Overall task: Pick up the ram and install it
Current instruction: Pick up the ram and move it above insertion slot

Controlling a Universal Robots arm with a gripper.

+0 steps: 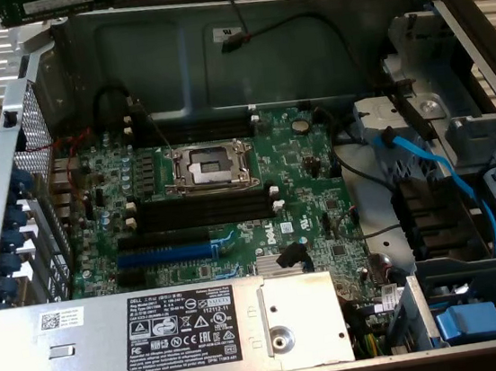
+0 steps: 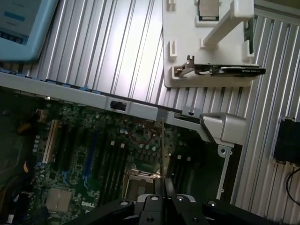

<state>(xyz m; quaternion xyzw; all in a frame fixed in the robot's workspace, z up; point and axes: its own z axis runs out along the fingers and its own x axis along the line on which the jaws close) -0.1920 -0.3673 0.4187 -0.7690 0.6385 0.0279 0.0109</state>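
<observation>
The ram (image 2: pixel 162 150) is seen edge-on in the wrist view as a thin strip sticking out from between the fingers of my gripper (image 2: pixel 162 188), which is shut on it. It hangs high over the motherboard (image 2: pixel 93 154), in line with the open processor socket (image 2: pixel 140 176). In the exterior view the ram (image 1: pixel 43 4) is a dark-green stick with a white label at the picture's top edge, above the case's far corner on the exterior view's left. The long black memory slots (image 1: pixel 201 207) lie beside the processor socket (image 1: pixel 209 165), well below the ram.
A blue expansion slot (image 1: pixel 164 255) lies nearer the grey labelled metal cover (image 1: pixel 157 332). Blue cables (image 1: pixel 436 171) and drive bays fill the exterior view's right. Outside the case, a white holder (image 2: pixel 187 56) carries a card (image 2: pixel 229 70) and a chip (image 2: pixel 208 9).
</observation>
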